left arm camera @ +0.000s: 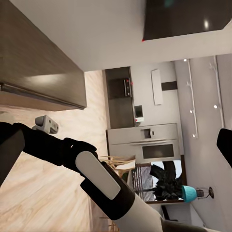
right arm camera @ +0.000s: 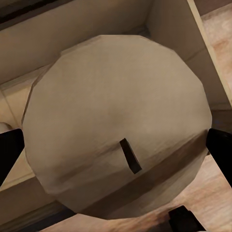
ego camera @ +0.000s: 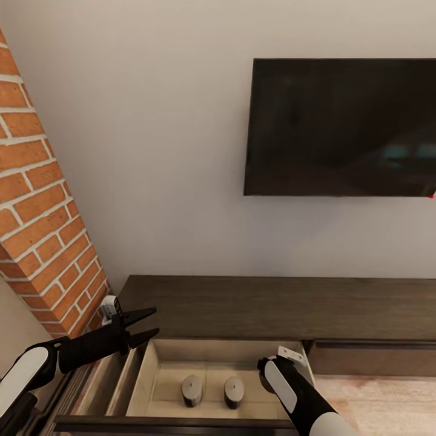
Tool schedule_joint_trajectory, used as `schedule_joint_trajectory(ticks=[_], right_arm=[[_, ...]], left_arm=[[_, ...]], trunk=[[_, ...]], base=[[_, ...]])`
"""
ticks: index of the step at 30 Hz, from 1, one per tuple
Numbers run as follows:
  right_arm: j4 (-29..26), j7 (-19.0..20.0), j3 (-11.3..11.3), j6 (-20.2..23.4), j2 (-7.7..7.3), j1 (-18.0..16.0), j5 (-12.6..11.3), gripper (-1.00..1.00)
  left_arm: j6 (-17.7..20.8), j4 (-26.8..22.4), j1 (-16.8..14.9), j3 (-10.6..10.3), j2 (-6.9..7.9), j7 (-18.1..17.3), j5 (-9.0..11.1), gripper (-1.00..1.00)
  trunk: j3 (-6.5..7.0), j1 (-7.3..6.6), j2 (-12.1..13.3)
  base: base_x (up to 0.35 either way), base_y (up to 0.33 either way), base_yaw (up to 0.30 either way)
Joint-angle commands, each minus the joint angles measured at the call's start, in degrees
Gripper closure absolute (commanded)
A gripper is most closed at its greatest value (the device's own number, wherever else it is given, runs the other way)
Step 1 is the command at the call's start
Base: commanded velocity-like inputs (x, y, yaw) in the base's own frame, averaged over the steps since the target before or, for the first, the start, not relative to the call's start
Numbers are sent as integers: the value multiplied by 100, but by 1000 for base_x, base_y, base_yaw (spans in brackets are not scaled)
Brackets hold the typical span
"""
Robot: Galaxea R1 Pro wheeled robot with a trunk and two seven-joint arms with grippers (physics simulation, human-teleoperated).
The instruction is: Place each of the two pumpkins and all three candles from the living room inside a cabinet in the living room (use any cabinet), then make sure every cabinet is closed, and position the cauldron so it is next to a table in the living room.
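In the right wrist view, the right gripper's dark fingers [right arm camera: 220,150] stand at either edge of the frame, pressed against the sides of a beige candle [right arm camera: 118,128] whose round top and short dark wick face the camera; the right gripper [right arm camera: 116,150] is clenched on this candle. Behind the candle lie the pale inner walls of the open drawer [right arm camera: 169,29] of the cabinet and a strip of wood floor [right arm camera: 222,43].

In the head view, the right arm [ego camera: 300,396] rises from the lower right of the frame and dips into the right end of that drawer, its gripper hidden below the wrist. Two more candles [ego camera: 192,389] [ego camera: 234,392] stand upright side by side on the drawer floor at lower centre, apart from each other and left of the right arm.

The left gripper [ego camera: 147,323] hovers at the lower left of the head view, over the drawer's left rim, its two black fingers spread and holding nothing. Behind it the brick fireplace [ego camera: 42,212] slants up the left edge.

The dark-brown cabinet [ego camera: 272,306] runs across the lower middle against the wall, and a black television [ego camera: 342,127] hangs at upper right.
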Motion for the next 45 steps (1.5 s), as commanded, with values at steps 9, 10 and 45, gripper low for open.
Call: schedule_joint_trajectory(ticks=[9,10,45], right_arm=[[-9,-42,24,26,-6,-4,-28,100],[-9,-42,24,26,-7,-4,-28,100],[-9,-42,16,23,-18,-4,-37,100]], left_arm=[[3,6,-5,-22,4,-58,-45,-100],[3,7,-5,-27,4,-58,-45,-100],[3,9,-5,-15,-1,-58,-52,-100]], trunk=[[-168,198,-366],[-185,220,-406],[-814,989,-1809]], base=[[0,0,0],[0,0,0],[0,0,0]])
